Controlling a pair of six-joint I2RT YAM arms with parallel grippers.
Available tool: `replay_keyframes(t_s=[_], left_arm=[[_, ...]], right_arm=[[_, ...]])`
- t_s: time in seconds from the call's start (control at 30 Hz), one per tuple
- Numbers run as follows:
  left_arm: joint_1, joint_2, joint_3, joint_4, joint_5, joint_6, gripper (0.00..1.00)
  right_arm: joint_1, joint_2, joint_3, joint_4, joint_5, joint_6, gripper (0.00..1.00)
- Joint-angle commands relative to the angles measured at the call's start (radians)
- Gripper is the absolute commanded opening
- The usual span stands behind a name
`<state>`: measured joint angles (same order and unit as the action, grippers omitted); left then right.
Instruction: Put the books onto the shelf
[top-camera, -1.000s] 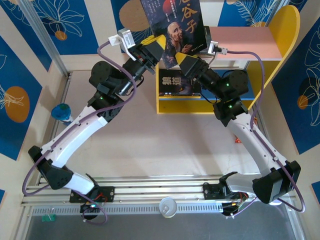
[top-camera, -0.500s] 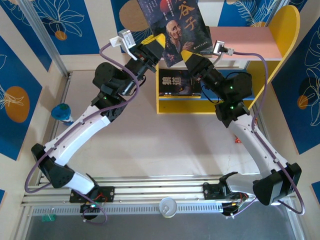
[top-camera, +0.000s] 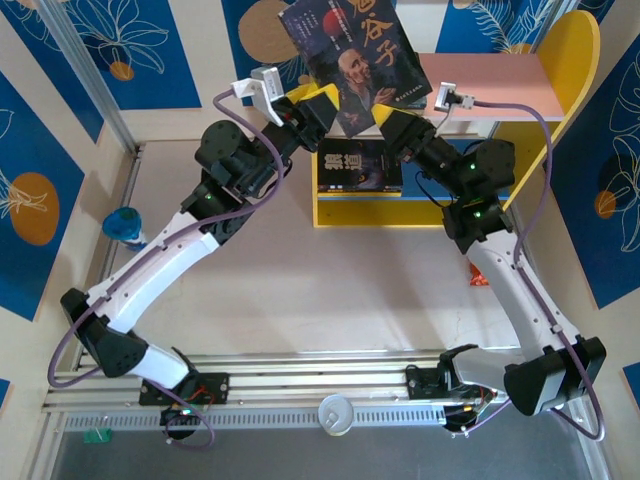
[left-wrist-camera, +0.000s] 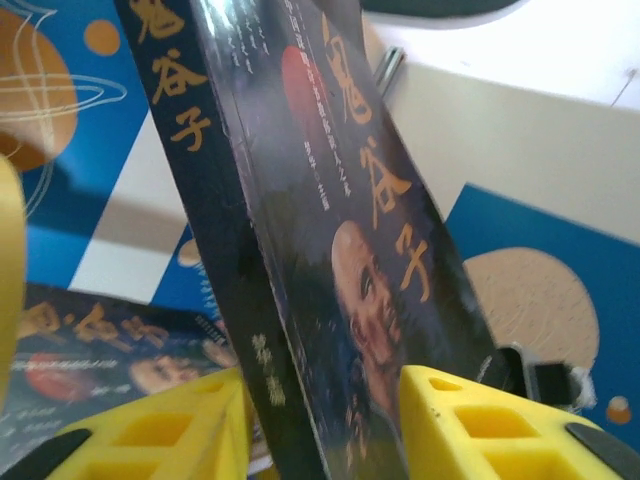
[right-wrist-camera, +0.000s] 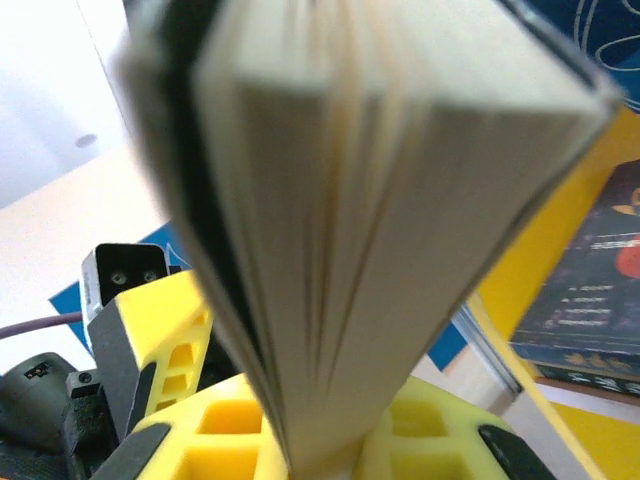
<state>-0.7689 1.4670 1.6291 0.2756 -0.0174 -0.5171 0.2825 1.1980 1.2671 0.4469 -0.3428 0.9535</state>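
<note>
The book (top-camera: 355, 65) is held tilted above the shelf (top-camera: 565, 60), grasped at its lower edge by the right tool (top-camera: 388, 120). The left tool (top-camera: 318, 100), flanking it, is opening. It should be levelled before being lowered onto the pink board (top-camera: 500, 85). Earlier it stood straighter.
</note>
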Motion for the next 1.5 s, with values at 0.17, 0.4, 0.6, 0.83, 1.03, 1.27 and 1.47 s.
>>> replay_keyframes(t_s=[0.17,0.4,0.6,0.83,1.03,1.27,1.47], left_arm=[[0.036,-0.073,0.131,-0.392,-0.020,0.105,0.50],[0.060,-0.129,0.127,-0.537,-0.067,0.141,0.52],[0.074,-0.144,0.119,-0.576,-0.068,0.149,0.54],[0.114,-0.075,0.222,-0.684,0.042,0.163,0.57],[0.198,0.028,0.358,-0.820,0.314,0.143,0.60],[0.309,0.142,0.477,-0.870,0.591,0.085,0.63],[0.330,0.179,0.490,-0.836,0.729,0.054,0.64]], right_arm=[[-0.128,-0.058,0.209,-0.335,-0.109,-0.170,0.06],[-0.282,0.001,0.411,-0.657,-0.238,-0.249,0.06],[-0.355,0.059,0.484,-0.761,-0.330,-0.275,0.06],[-0.398,0.089,0.509,-0.827,-0.444,-0.320,0.06],[-0.400,0.084,0.503,-0.876,-0.519,-0.394,0.06],[-0.391,0.061,0.472,-0.906,-0.585,-0.459,0.06],[-0.363,0.043,0.445,-0.938,-0.593,-0.510,0.06]])
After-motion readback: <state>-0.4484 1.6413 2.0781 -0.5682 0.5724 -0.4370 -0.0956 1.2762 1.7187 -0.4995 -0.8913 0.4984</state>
